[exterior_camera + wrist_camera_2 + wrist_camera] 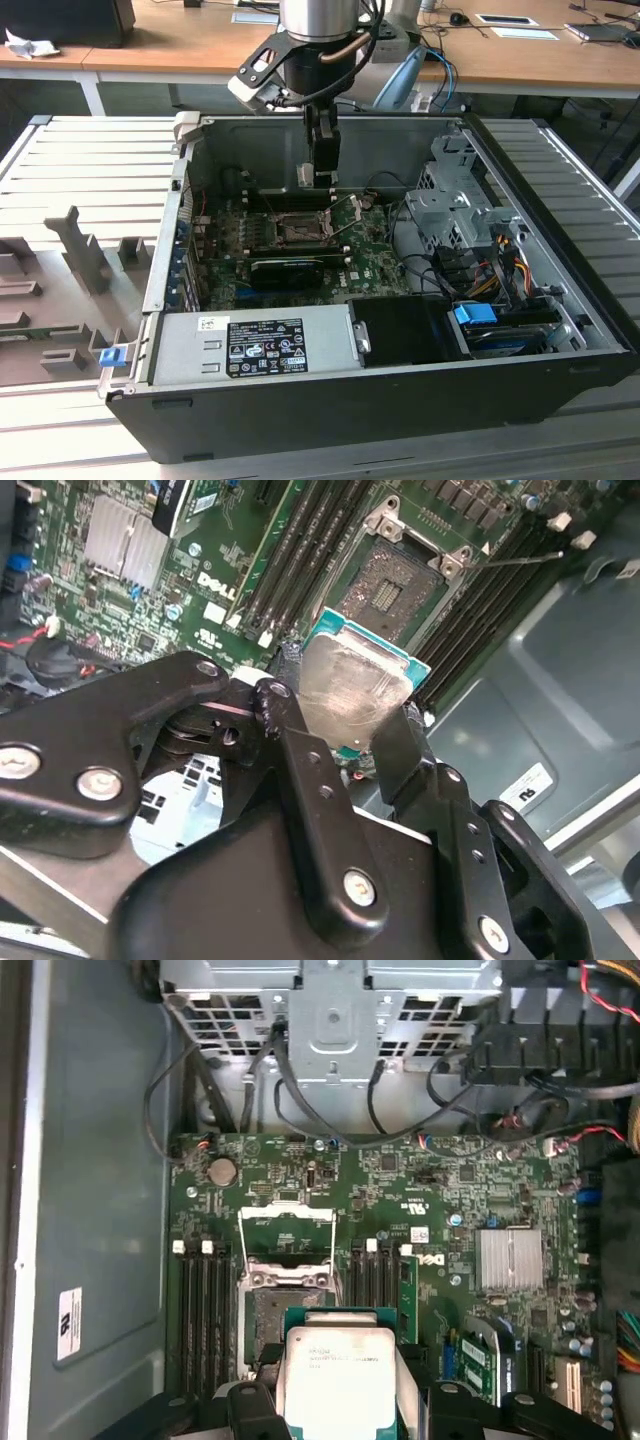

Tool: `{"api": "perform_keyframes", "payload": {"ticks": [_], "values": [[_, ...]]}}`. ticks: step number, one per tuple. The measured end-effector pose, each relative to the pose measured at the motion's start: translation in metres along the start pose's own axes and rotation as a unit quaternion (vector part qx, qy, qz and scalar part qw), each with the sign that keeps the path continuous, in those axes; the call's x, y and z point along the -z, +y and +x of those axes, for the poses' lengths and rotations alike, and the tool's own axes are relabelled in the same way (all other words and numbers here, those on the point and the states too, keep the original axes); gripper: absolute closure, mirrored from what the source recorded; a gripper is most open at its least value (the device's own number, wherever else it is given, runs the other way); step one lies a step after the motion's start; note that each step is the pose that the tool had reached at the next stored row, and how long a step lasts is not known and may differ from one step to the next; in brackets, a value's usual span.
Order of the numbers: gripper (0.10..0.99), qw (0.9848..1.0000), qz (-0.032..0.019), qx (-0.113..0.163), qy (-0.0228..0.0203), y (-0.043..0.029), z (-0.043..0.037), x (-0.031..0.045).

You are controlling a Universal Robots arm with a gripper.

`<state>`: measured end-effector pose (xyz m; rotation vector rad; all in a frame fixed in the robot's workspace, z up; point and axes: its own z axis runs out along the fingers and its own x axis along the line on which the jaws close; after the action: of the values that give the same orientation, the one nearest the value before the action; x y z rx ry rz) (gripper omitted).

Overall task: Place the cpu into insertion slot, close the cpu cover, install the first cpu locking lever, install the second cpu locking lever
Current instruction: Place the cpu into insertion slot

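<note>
Second wrist view shows the gripper (345, 715) with its two black fingers (300, 760) closed on opposite edges of the cpu (360, 680), which is held tilted, its pale metal face toward the camera and a green rim showing along its far edges. The chip hangs above the motherboard (150, 590), apart from the insertion slot (385, 590), which lies bare with its dark contact field exposed. A thin locking lever (515, 560) sticks out sideways from one corner of the slot.

In the first wrist view the cpu (335, 1375) sits between the fingertips just short of the open insertion slot (285, 1315). Beyond it, the cpu cover (287, 1214) stands swung up on its hinge. Rows of memory slots (200, 1300) flank the slot on both sides, and a finned heatsink (510, 1260) lies further along the board.

The exterior view has the arm reaching straight down into the open computer case (330, 410), with the gripper (320, 183) hovering above the insertion slot (300, 228) near the case's far wall.
</note>
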<state>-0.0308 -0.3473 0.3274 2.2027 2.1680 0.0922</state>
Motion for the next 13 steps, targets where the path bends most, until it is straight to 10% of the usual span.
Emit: {"api": "perform_keyframes", "payload": {"ticks": [6, 13], "values": [[0.557, 0.9993, -0.0003, -0.038, -0.0029, -0.0002, 0.0, -0.0026], [0.557, 0.9993, 0.0003, 0.037, 0.0028, -0.001, -0.0001, -0.0105]]}}
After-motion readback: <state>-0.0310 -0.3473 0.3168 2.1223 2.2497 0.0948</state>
